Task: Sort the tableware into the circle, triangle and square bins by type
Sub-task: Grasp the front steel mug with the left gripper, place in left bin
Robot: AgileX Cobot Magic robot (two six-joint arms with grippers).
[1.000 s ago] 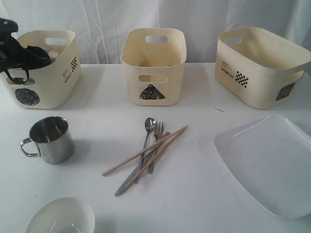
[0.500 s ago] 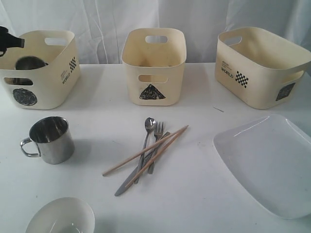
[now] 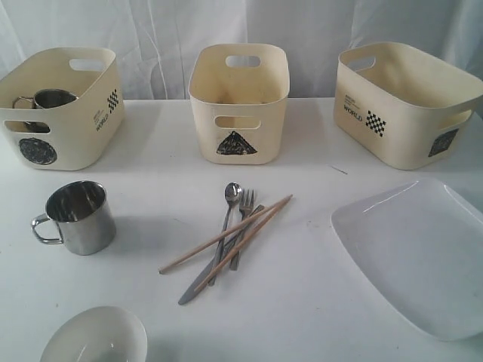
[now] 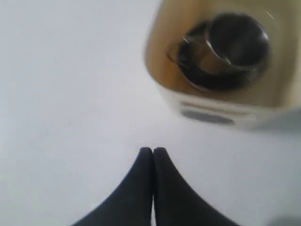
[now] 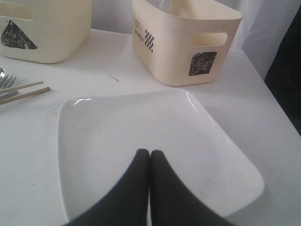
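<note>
Plain white table [image 3: 317, 317] with a white curtain [image 3: 151, 30] hanging right behind it. Left gripper [image 4: 153, 150] and right gripper [image 5: 149, 153] are both pinched shut, nothing in either.

Light was bright and even — soft shadows lay beside the steel mug [image 3: 75, 217]; the left wrist view was blurred.

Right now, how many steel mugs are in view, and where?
2. One steel mug stands on the table at front left, beyond the white bowl. The other steel mug sits inside the circle bin, far left. Others could be hidden deeper inside.
</note>
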